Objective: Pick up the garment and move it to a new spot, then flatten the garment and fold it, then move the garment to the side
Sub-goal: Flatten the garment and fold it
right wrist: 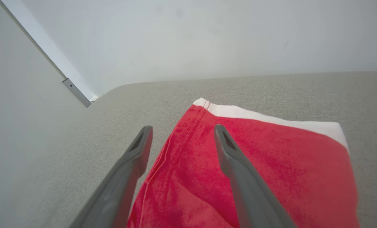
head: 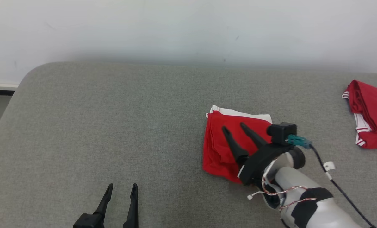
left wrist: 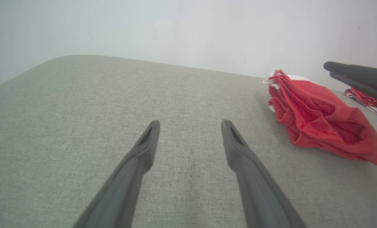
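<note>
Head view: folded red garment (head: 226,148) lay flat on the grey fabric surface (head: 112,126), right of centre, well apart from a second red garment (head: 370,117) at the right edge. It was approx. squarish, slightly longer far-to-near, w/ long axis tilted a bit; its white band (head: 239,113) ran along the far edge and faced the white wall (head: 188,28). R arm reached in from lower right, w/ the right gripper (head: 234,127) over the garment, fingers spread, nothing pinched; contact w/ the cloth couldn't be told. Left gripper (head: 122,186) sat low at bottom left over bare surface, fingers apart, empty, well apart from the garment. Left wrist view: both dark fingers splayed over bare grey fabric; the garment lay to the right, rumpled layered edge toward the camera, the other arm's fingers above its far side. Right wrist view: fingers spread wide, released, the right one over red cloth and the left one over the garment's left edge; the band ran across the far end.
</note>
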### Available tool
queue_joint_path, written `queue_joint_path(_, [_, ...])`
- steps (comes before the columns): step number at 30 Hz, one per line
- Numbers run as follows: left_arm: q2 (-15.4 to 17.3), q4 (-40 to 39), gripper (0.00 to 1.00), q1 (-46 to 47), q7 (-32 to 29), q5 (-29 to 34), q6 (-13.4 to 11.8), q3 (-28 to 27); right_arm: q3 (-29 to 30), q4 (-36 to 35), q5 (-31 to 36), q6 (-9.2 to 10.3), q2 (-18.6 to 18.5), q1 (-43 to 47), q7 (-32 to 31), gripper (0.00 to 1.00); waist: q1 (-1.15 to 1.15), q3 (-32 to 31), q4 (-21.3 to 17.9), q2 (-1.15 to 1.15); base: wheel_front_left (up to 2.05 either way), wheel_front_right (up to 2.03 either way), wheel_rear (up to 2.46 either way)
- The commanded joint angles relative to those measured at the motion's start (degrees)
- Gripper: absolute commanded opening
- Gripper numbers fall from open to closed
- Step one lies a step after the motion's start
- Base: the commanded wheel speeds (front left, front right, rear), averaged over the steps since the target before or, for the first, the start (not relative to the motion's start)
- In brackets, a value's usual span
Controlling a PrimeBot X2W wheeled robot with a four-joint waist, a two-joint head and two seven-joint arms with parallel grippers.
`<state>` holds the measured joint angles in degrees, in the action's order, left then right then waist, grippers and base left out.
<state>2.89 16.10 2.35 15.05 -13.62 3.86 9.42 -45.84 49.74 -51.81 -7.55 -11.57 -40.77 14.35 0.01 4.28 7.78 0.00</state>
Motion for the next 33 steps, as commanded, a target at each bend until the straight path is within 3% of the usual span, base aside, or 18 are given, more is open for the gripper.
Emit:
queue_joint_path(1, [0.0, 0.0, 1.0, -0.6, 0.2, 0.3, 0.0, -0.1, 0.6, -0.6, 0.4, 0.17, -1.0, 0.8, 0.5, 1.0, -0.01, -0.6, -0.5, 0.0, 0.0, 0.0, 0.0])
queue_joint_path(8, [0.0, -0.6, 1.0, -1.9, 0.2, 0.4, -0.2, -0.7, 12.0, -8.7, 6.4, 0.17, -5.8, 5.7, 0.8, 1.0, -0.01, -1.4, -1.5, 0.0, 0.0, 0.0, 0.0])
queue_joint_path(13, [0.0, -1.5, 1.0, -3.0, 0.2, 1.1, -0.5, -1.5, 22.6, -16.9, 17.9, 0.17, -6.9, 12.2, 0.8, 1.0, -0.01, -2.1, -2.7, 0.0, 0.0, 0.0, 0.0])
queue_joint_path(17, [0.0, -2.4, 1.0, -3.7, 0.2, 1.5, -0.8, -2.7, 31.0, -23.2, 25.9, 0.17, -4.9, 19.0, 0.8, 1.0, -0.01, -2.5, -4.0, 0.0, 0.0, 0.0, 0.0])
queue_joint_path(22, [0.0, -4.1, 1.0, -4.3, 0.2, 2.6, -1.5, -4.4, 39.4, -28.8, 31.3, 0.17, -1.3, 27.3, 0.8, 1.0, -0.01, -3.3, -5.5, 0.0, 0.0, 0.0, 0.0])
queue_joint_path(33, [0.0, -6.5, 1.0, -6.0, 0.2, 7.0, -2.2, -6.7, 46.7, -38.3, 36.7, 0.17, 4.4, 39.6, 0.8, 1.0, -0.01, -3.5, -7.8, 0.0, 0.0, 0.0, 0.0])
